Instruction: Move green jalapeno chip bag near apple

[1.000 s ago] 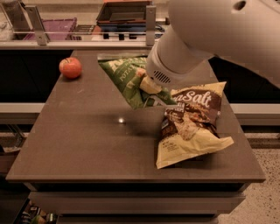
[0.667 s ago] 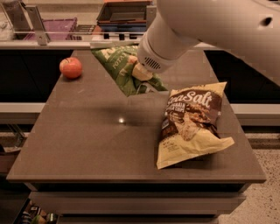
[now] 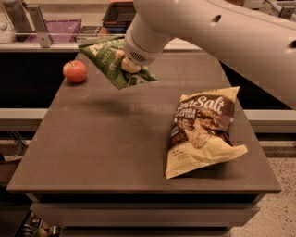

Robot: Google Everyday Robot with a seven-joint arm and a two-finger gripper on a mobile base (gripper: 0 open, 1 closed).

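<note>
The dark brown table [image 3: 115,139] fills most of the view, and the white robot arm [image 3: 222,37] reaches in from the upper right across its far edge. On the ledge behind the table sit a purple crate [image 3: 55,28] at the left and a dark bin [image 3: 119,11] near the middle; what they hold cannot be told. The tan chip bag [image 3: 203,134] lies flat on the right half of the table, with "Sea Salt" in white letters across its brown band. The green jalapeno chip bag [image 3: 104,58] hangs tilted above the far left part of the table, clear of the top, its pale lettering partly hidden and unreadable. The gripper [image 3: 127,65] pinches this bag at its right side. The apple [image 3: 75,71] rests on the far left corner, near the bag's left edge but apart from it
</note>
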